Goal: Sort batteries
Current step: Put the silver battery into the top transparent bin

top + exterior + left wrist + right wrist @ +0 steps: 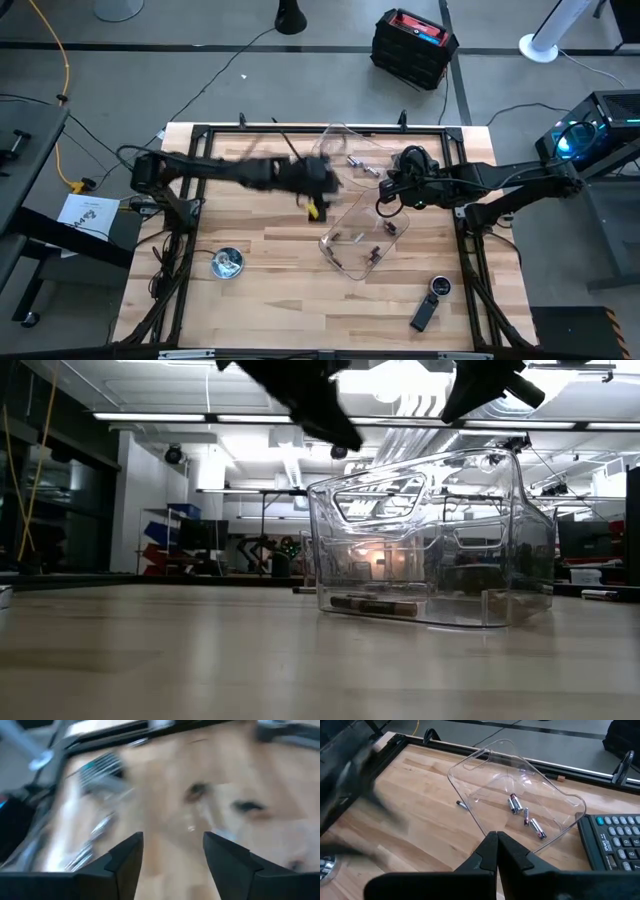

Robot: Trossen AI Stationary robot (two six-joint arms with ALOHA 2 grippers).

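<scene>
The left pincer (172, 855) hovers open and empty above the surface (270, 300), ready to pick. The right pincer (497, 845) is closed, holding nothing. Batteries (525, 815) lie grouped in the far clear tray (485, 765); others occupy the near tray (365, 235).

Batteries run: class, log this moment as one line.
left gripper: open, above table centre | right gripper: shut, empty, over near tray | batteries: in both clear trays
</scene>
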